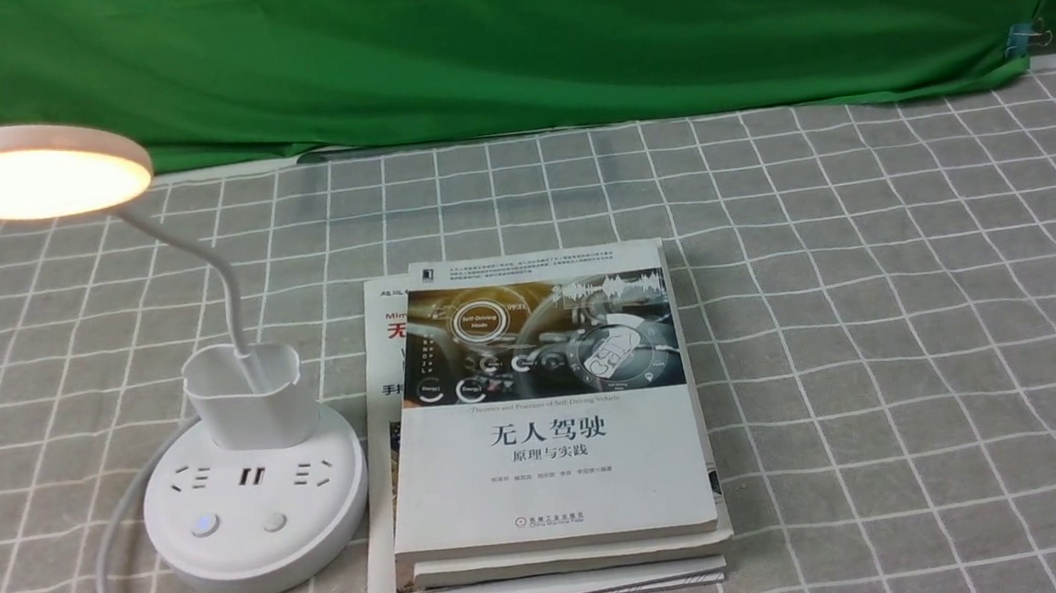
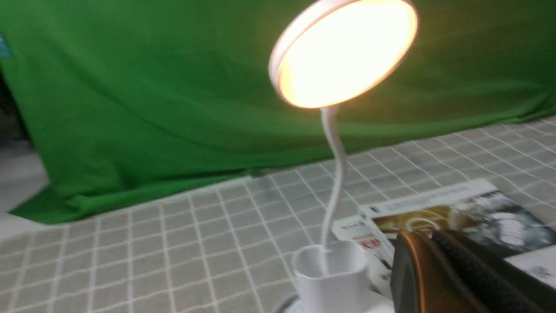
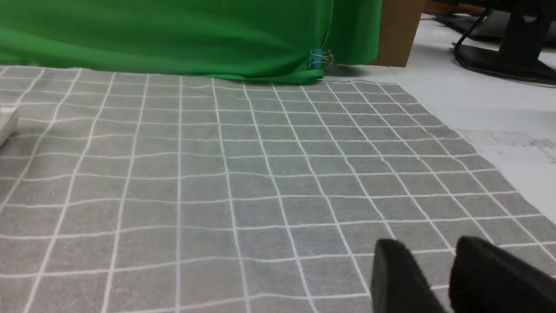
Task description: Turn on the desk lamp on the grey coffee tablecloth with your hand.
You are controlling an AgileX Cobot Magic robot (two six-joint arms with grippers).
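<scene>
You have open checked cloth (image 1: 893, 312) across the whole right half, running to its right edge where white tabletop (image 3: 486, 108) begins. The lamp (image 1: 256, 501) stands near left, head lit warm, base just beside a stack of books (image 1: 545, 435). Left gripper (image 2: 428, 241): fingers narrowly parted, empty. Right gripper (image 3: 430, 265): slim gap, holding nothing.

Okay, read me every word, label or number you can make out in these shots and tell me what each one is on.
"无人驾驶": title on the top book cover.
"原理与实践": subtitle just beneath it.
"Self-Driving" on the cover's dashboard picture; the rest there is too small.
Author line and publisher mark on that cover: too small to read.
Lower book: red and black characters, mostly covered, unreadable.
Desk lamp: no lettering visible.
</scene>
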